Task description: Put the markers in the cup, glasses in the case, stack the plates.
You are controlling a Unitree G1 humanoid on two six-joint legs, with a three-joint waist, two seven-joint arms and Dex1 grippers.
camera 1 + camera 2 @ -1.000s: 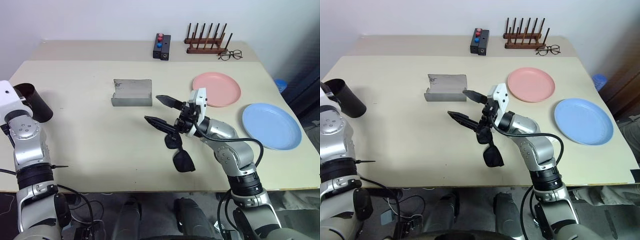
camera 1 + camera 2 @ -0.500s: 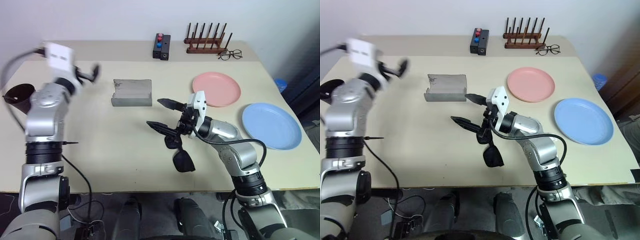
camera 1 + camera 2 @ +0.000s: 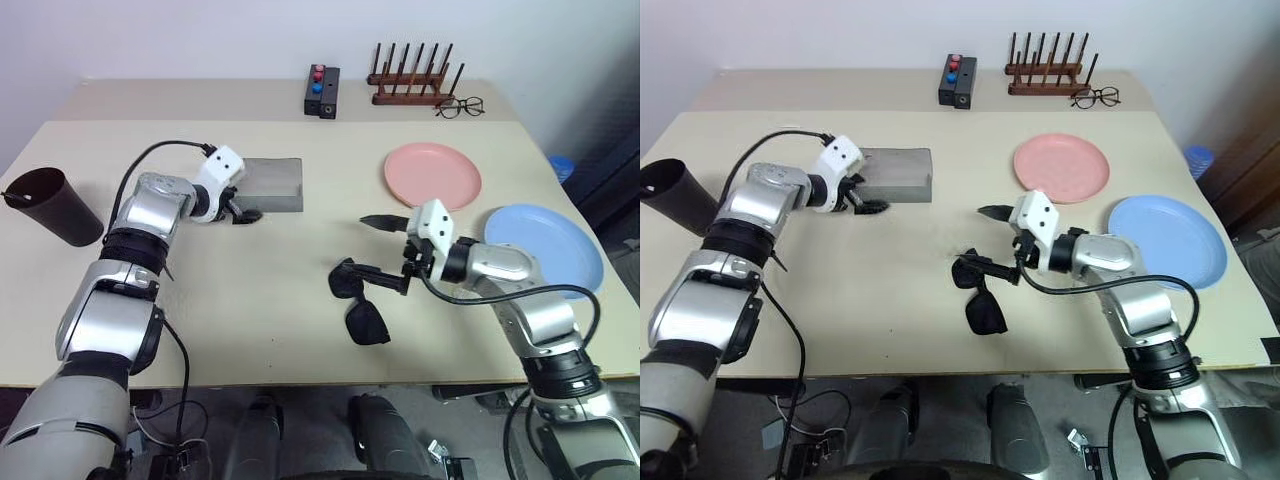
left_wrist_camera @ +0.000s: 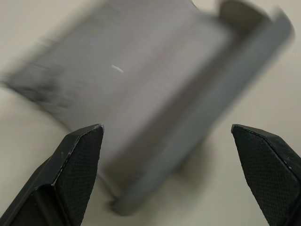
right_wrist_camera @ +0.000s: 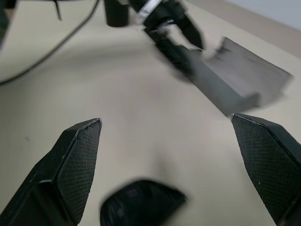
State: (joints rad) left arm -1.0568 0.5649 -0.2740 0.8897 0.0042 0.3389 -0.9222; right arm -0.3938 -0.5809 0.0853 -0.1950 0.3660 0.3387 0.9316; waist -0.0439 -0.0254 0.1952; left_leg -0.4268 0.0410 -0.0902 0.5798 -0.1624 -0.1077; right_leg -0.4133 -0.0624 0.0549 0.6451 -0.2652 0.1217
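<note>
Left gripper (image 3: 240, 212): fingers spread wide and empty, poised at the near left corner of the case (image 3: 268, 184); whether they touched it could not be told.
Right gripper (image 3: 383, 253): fingers spread wide and empty, moving well above the table (image 3: 200, 300), with the lower finger beside the glasses (image 3: 358, 303).
Glasses, position: lay on the table near the front edge, in front of the case and well apart from it.
Glasses, handling: judged light, stiff in the frame, with smooth lenses likely to slip and smudge. Recommended hold was across the frame bridge or a temple arm, not on a lens.
Case, position: lay open mid-table, lid flat, tray wall toward the robot.
Case, handling: judged light and rigid, with a matte surface offering good friction. It would likely slide if pushed, so a steadying pinch on the near wall was advisable.
Cup (image 3: 52, 206): stood at the left edge of the table, a marker tip showing at its rim.
Plates: pink plate (image 3: 432, 177) and blue plate (image 3: 543, 250) lay apart on the right side, not yet stacked.
</note>
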